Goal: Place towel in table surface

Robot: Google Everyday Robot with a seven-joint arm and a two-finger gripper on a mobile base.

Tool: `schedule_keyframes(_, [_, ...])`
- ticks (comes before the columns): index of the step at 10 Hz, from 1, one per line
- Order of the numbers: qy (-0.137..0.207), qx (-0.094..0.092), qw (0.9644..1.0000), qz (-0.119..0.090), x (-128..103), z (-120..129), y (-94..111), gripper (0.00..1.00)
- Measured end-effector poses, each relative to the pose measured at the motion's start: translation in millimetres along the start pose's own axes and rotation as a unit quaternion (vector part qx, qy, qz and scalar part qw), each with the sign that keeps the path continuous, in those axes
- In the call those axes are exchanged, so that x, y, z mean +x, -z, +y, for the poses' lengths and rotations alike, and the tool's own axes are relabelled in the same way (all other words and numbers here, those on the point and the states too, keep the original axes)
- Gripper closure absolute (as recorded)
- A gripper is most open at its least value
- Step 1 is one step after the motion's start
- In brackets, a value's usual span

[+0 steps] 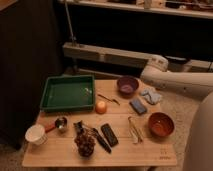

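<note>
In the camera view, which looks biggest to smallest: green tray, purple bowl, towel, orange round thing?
1. the green tray
2. the purple bowl and the towel look about alike, so no ranking
3. the orange round thing
The gripper is in view at the end of the white arm at right.

Dim rm: dark wall (30, 45) left, pale rail (100, 52) behind, speckled floor (189, 107).

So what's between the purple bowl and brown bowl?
The camera view shows the blue block there, towel beside it. Gripper in sight; arm at right.

Table surface (145, 152) with towel (151, 95), green tray (67, 78)
</note>
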Motion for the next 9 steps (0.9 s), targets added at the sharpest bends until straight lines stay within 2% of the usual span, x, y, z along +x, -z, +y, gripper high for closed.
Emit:
schedule_keyframes(1, [-0.002,0.000,1.0000,0.001,0.6,-2.6,0.0,0.20])
schedule_keyframes(2, [-0.009,-0.009,0.9999,0.009,1.0,-3.4,-3.3,0.20])
schedule_keyframes(4, [-0.036,-0.051,0.9976,0.032,5.7,-14.0,-27.2,0.20])
schedule_keyframes(5, [-0.056,-0.090,0.9933,0.047,7.6,-20.9,-53.2,0.20])
schedule_keyframes(6, [-0.068,-0.123,0.9884,0.057,10.0,-23.7,-69.7,0.20])
schedule_keyframes(7, [-0.079,-0.149,0.9836,0.064,13.9,-30.4,-78.7,0.20])
schedule_keyframes(8, [-0.092,-0.182,0.9765,0.070,19.3,-41.4,-85.7,0.20])
schedule_keyframes(9, [-0.098,-0.202,0.9720,0.069,17.7,-42.6,-83.9,0.20])
